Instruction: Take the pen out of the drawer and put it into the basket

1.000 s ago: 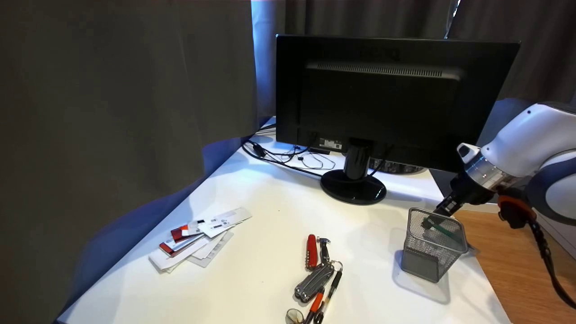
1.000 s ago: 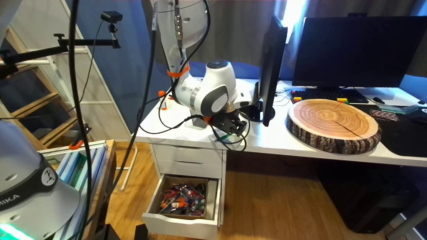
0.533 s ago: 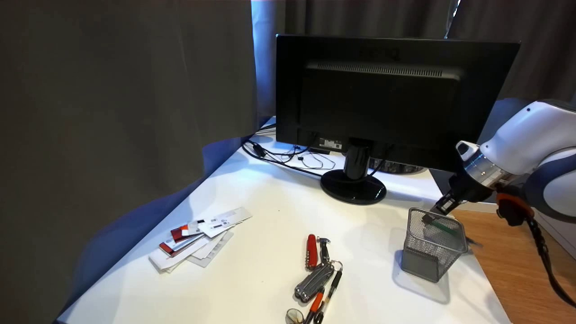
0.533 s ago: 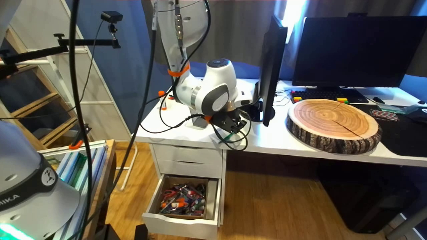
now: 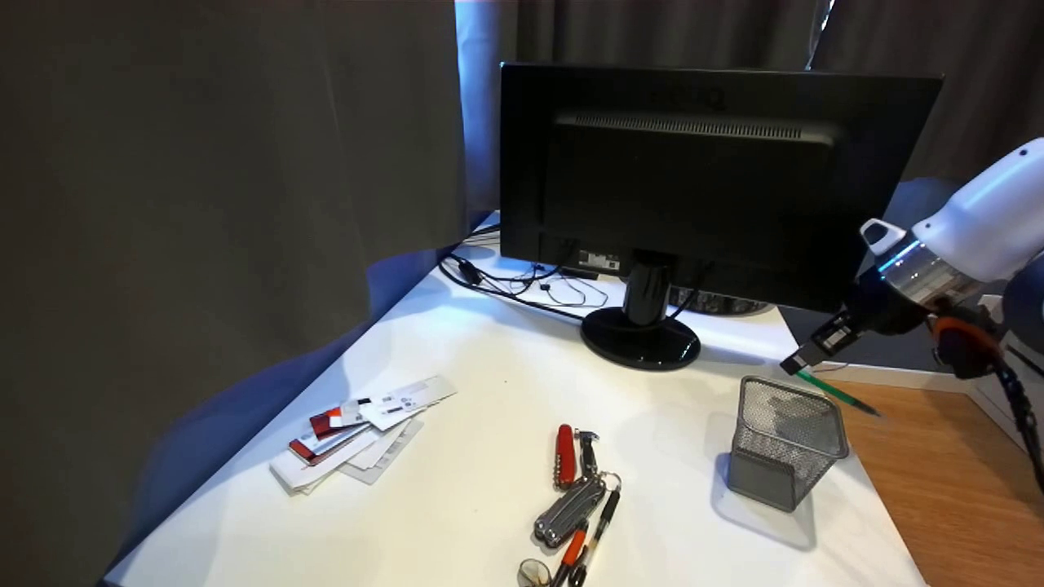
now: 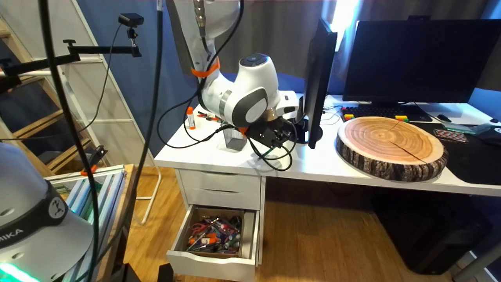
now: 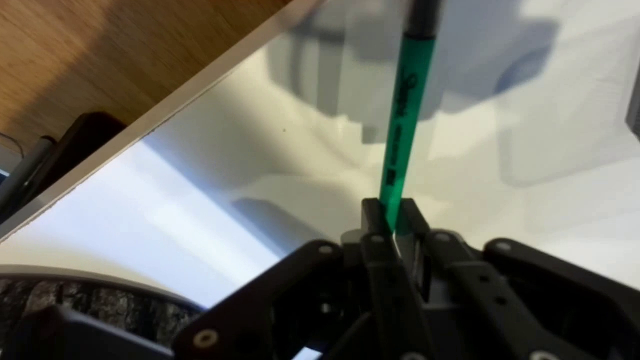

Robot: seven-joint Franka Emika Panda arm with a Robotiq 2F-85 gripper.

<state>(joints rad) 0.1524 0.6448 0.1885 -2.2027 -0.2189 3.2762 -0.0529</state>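
Note:
My gripper (image 5: 795, 364) is shut on the green pen (image 5: 838, 393), near one end, and holds it above the desk. In the wrist view the fingertips (image 7: 392, 212) pinch the green pen (image 7: 406, 110), whose dark end points away from the jaws. The pen slants in an exterior view. The basket (image 5: 771, 458), a small grey wire-mesh box, stands upright on the desk close to the gripper. It also shows in an exterior view (image 6: 235, 143), partly behind the arm. The pen is outside it. The open drawer (image 6: 213, 267) holds many pens and tools.
A black monitor (image 5: 693, 187) stands near the arm. A red-handled tool (image 5: 564, 456), a silver-and-black object (image 5: 569, 512) and loose papers (image 5: 359, 440) lie on the desk. A round wood slab (image 6: 391, 141) is farther along. Loose cables (image 6: 289, 160) hang around the gripper.
My gripper has risen with the pen, moving up and away from behind the basket. More of the basket and the desk behind it shows. The basket has not moved.

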